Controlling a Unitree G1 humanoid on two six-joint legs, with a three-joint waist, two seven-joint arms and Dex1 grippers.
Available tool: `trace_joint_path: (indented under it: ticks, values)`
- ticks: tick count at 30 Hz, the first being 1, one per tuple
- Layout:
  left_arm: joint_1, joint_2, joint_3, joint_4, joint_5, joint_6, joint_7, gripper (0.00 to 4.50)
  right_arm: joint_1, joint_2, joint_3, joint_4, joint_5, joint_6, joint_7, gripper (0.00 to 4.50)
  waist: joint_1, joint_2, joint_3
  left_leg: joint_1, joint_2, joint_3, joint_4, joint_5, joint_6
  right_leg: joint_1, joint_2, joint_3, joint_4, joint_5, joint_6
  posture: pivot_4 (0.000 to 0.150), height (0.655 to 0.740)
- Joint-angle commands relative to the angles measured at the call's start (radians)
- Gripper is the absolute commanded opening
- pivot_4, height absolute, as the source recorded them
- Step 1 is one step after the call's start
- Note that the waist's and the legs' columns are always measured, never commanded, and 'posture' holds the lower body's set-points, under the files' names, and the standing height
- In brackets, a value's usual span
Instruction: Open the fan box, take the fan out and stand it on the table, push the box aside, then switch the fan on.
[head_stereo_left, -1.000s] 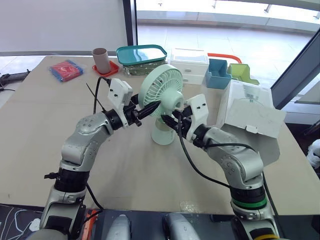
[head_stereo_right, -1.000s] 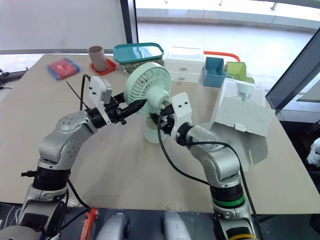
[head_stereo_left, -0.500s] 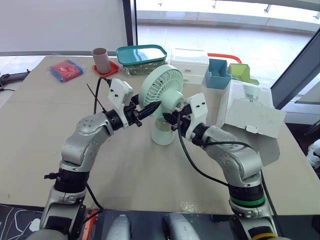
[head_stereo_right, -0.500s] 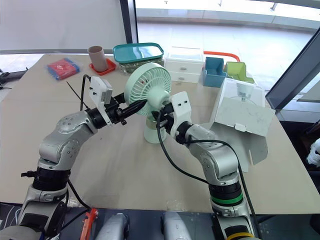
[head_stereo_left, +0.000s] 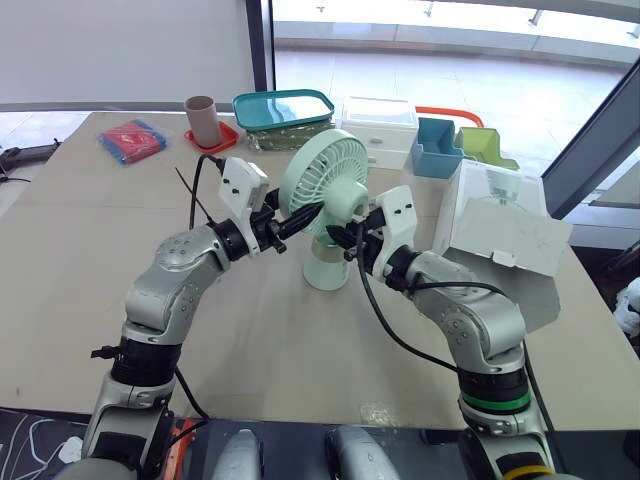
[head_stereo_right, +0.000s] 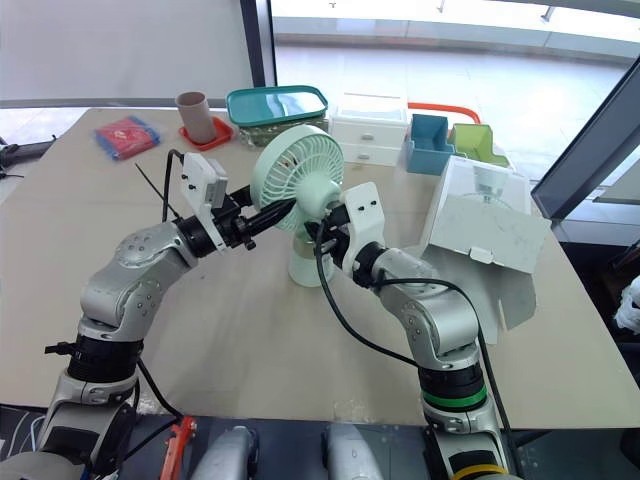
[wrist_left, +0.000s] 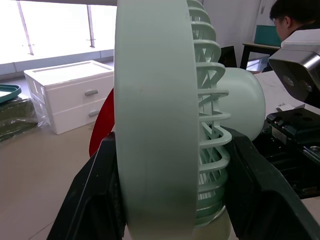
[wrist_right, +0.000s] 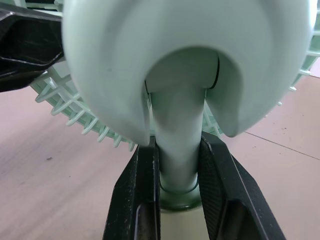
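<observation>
Top of fan (wrist_left: 150, 100) cut off by left wrist view's edge. Red thing (wrist_left: 102, 125) behind it mostly hidden; I can't identify. Right gripper (wrist_right: 178, 146) fingers cover neck sides. Box (head_stereo_left: 505, 215) flap partly behind right arm.

There is 1 green fan (head_stereo_left: 325, 190), 1 white box (head_stereo_left: 497, 225), 1 white drawer set (head_stereo_left: 379, 125), 1 teal tub (head_stereo_left: 283, 108), 1 brown cup (head_stereo_left: 201, 118), 1 red coaster (head_stereo_left: 225, 137), 1 blue bin (head_stereo_left: 436, 148), 1 green bin (head_stereo_left: 485, 147) and 1 red packet (head_stereo_left: 132, 140). There are 2 grippers: the left gripper (head_stereo_left: 297, 216) and the right gripper (head_stereo_left: 338, 239).
</observation>
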Motion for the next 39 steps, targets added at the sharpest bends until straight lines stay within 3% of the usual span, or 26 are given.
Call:
trace_joint_path:
  ticks: [1, 3, 7, 10, 27, 39]
  values:
    - [-0.011, 0.013, 0.019, -0.041, -0.018, 0.0, -0.012, 1.97, -0.011, -0.002, -0.014, -0.025, 0.012, -0.01, 0.01, 0.43, 0.0, 0.0, 0.0, 0.0, 0.0, 0.0, 0.0, 0.0, 0.0, 0.0, 0.0, 0.0, 0.0, 0.0, 0.0, 0.15, 0.74]
    - [-0.012, 0.019, 0.028, -0.035, -0.032, 0.009, -0.021, 1.97, -0.011, -0.002, -0.01, -0.026, 0.012, -0.011, 0.014, 0.43, 0.0, 0.0, 0.0, 0.0, 0.0, 0.0, 0.0, 0.0, 0.0, 0.0, 0.0, 0.0, 0.0, 0.0, 0.0, 0.15, 0.74]
    - [-0.02, 0.017, 0.046, -0.027, -0.056, 0.018, -0.016, 3.77, -0.005, -0.001, -0.006, -0.031, 0.012, -0.011, 0.021, 0.43, 0.0, 0.0, 0.0, 0.0, 0.0, 0.0, 0.0, 0.0, 0.0, 0.0, 0.0, 0.0, 0.0, 0.0, 0.0, 0.15, 0.74]
    - [-0.018, 0.022, 0.038, -0.025, -0.053, 0.02, -0.021, 4.42, -0.005, 0.0, -0.005, -0.029, 0.01, -0.013, 0.023, 0.43, -0.001, 0.0, 0.0, 0.0, 0.0, 0.0, -0.001, 0.0, 0.0, 0.0, 0.0, 0.0, 0.0, 0.0, 0.0, 0.15, 0.74]
    - [0.033, 0.092, 0.119, -0.011, -0.093, -0.053, -0.128, 4.42, 0.015, -0.036, -0.023, -0.022, 0.004, -0.049, 0.054, 0.43, 0.0, 0.0, 0.0, 0.0, 0.0, 0.0, -0.001, 0.0, 0.0, 0.0, 0.0, 0.0, 0.0, -0.001, 0.0, 0.15, 0.74]
    - [0.119, 0.231, 0.261, -0.019, -0.267, 0.067, -0.228, 4.42, 0.037, -0.113, -0.046, -0.011, 0.068, -0.135, 0.224, 0.43, -0.001, 0.0, 0.0, 0.0, 0.0, -0.001, -0.002, 0.0, 0.0, 0.0, 0.0, -0.001, -0.001, -0.002, -0.001, 0.15, 0.74]
